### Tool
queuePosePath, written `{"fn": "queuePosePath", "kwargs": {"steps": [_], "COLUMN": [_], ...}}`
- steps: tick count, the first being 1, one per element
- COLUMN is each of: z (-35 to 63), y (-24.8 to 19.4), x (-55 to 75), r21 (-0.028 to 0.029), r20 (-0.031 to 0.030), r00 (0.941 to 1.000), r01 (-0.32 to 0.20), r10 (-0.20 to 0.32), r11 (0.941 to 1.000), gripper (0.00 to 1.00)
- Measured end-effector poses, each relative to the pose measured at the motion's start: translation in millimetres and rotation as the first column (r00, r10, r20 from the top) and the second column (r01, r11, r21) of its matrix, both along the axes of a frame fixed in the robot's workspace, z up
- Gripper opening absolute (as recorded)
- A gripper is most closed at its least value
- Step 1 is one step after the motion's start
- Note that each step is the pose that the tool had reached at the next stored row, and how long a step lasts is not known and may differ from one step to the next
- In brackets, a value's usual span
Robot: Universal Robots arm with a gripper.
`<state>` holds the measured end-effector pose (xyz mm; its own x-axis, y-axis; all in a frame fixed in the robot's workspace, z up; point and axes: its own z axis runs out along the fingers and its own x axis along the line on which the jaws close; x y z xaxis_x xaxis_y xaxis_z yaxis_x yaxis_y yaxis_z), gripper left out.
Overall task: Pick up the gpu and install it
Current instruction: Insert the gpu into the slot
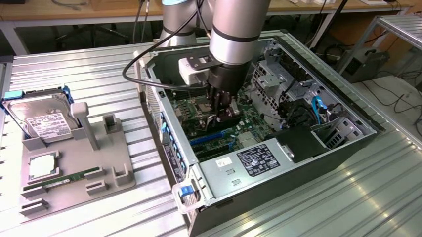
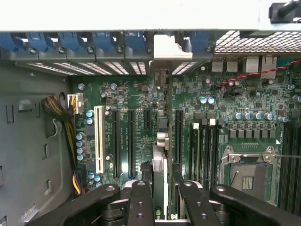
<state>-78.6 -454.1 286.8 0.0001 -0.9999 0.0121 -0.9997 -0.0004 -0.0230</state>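
The gpu [image 2: 160, 155] stands edge-on between my fingers [image 2: 141, 193], its silvery bracket [image 2: 171, 47] against the case's rear slot openings. My gripper [image 2: 160, 186] is shut on it. The card lines up over the green motherboard [image 2: 136, 94], between two long black expansion slots [image 2: 178, 132]; I cannot tell whether its edge sits in a slot. In the exterior view the gripper [image 1: 224, 112] reaches down into the open computer case [image 1: 264, 163], with the dark gpu [image 1: 229, 117] low over the motherboard [image 1: 247, 121].
On the exterior view's left, a grey fixture [image 1: 118, 180] holds a silver hard drive [image 1: 43, 121], a square chip [image 1: 41, 165] and a green memory stick [image 1: 66, 177]. Inside the case are a power supply [image 1: 254, 160], a drive cage [image 1: 277, 74], blue cables [image 1: 318, 106] and an open CPU socket [image 2: 247, 172].
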Motion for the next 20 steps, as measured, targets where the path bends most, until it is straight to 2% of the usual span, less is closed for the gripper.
{"fn": "queuePosePath", "kwargs": {"steps": [5,20], "z": [-2.4,-5.9], "y": [0.0,0.9], "x": [-2.1,-4.2], "r21": [-0.0006,-0.0005], "r20": [0.0057,0.0104], "r00": [1.0,0.9999], "r01": [0.0,0.003], "r10": [0.0,-0.003], "r11": [1.0,1.0], "gripper": [0.26,0.26]}}
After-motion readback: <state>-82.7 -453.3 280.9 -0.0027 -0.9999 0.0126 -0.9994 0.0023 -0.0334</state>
